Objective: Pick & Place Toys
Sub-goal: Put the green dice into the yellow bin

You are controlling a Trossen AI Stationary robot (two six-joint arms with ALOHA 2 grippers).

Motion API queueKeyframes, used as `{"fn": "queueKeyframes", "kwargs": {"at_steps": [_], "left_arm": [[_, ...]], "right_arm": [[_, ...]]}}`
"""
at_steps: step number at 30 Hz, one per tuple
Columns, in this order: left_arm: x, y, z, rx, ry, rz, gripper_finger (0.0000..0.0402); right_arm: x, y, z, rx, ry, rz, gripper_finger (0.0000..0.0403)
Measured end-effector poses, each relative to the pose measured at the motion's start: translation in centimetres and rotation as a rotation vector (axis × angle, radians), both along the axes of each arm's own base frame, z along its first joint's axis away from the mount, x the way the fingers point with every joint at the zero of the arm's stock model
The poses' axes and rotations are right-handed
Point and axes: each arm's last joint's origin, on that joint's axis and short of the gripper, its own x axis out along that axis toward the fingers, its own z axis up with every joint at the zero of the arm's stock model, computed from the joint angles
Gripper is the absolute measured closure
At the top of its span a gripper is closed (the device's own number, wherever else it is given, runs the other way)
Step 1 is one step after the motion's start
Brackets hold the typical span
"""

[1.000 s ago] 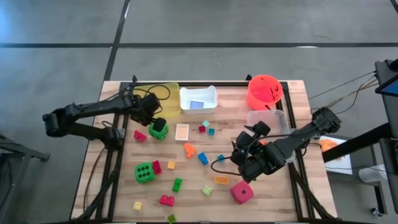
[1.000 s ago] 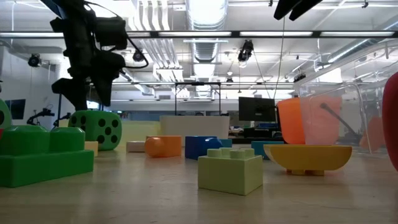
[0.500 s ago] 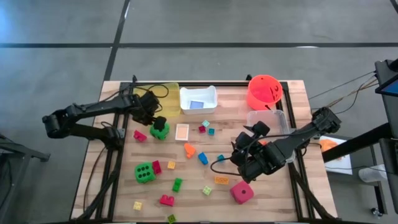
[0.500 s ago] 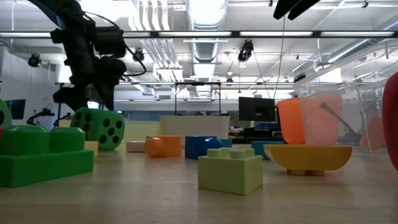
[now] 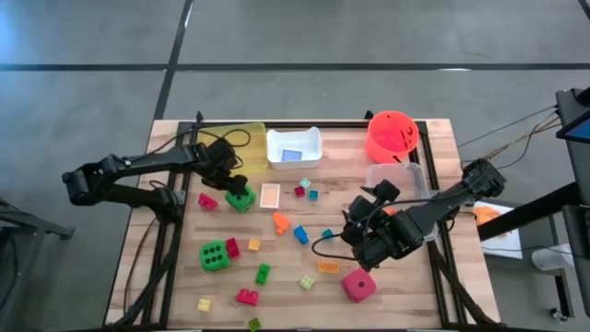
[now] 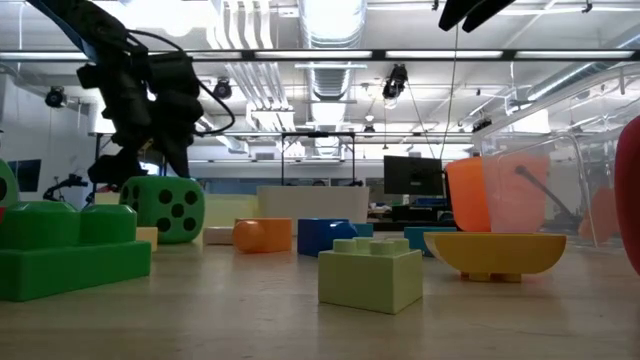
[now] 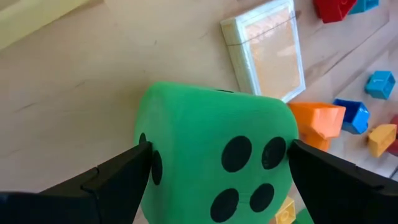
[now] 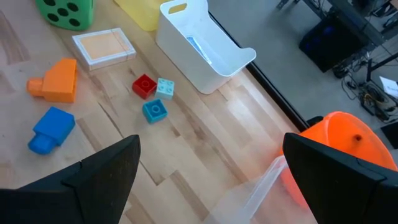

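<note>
A green dotted die [image 5: 241, 198] rests on the table at the left, near the yellow tray. My left gripper [image 5: 235, 187] is open and comes down over it. In the left wrist view its two fingers stand at opposite sides of the die [image 7: 217, 155]. My right gripper [image 5: 365, 242] hangs open above the table's right middle, with nothing between its fingers [image 8: 211, 180]. A second green die [image 5: 214, 255], a pink-red die [image 5: 359, 285], a flat card [image 5: 270, 195] and small coloured bricks lie loose on the wood. My left gripper comes at the green die slanting down from the table's left. One fingertip [image 7: 140, 163] and the other [image 7: 297, 155] lie close against two opposite side faces. I cannot tell whether they touch it. The die sits flat on the table.
Along the far edge stand a yellow tray [image 5: 241, 146], a white tray [image 5: 294, 148] holding a blue card, and an orange-red bucket [image 5: 392, 136]. A clear tray [image 5: 396, 180] is at the right. An orange brick [image 5: 280, 221] and a blue brick [image 5: 300, 234] lie mid-table.
My left gripper has sunk toward the green die and tipped to slant more toward the table's right, still open, so its fingers now stand around the die. The die has shifted slightly toward the table's right. My right arm has kept still.
</note>
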Motion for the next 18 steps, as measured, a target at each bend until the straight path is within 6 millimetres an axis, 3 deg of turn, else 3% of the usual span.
{"fn": "queueKeyframes", "kwargs": {"at_steps": [5, 8, 15, 18], "left_arm": [[0.04, 0.0, -0.01, 0.005, -0.006, -0.008, 0.0065], [0.07, 0.06, 0.0, 0.02, -0.004, -0.004, 0.0112], [0.04, 0.08, -0.44, 0.038, -0.025, 0.001, 0.0274], [0.05, 0.08, -0.47, 0.037, -0.026, 0.001, 0.0276]], "right_arm": [[0.01, 0.01, 0.0, 0.002, -0.001, 0.0, 0.0014], [0.03, 0.02, 0.0, 0.004, -0.002, 0.0, 0.0014], [0.12, 0.09, -0.01, 0.006, 0.001, 0.012, 0.0014], [0.12, 0.09, -0.01, 0.007, 0.001, 0.012, 0.0014]]}}
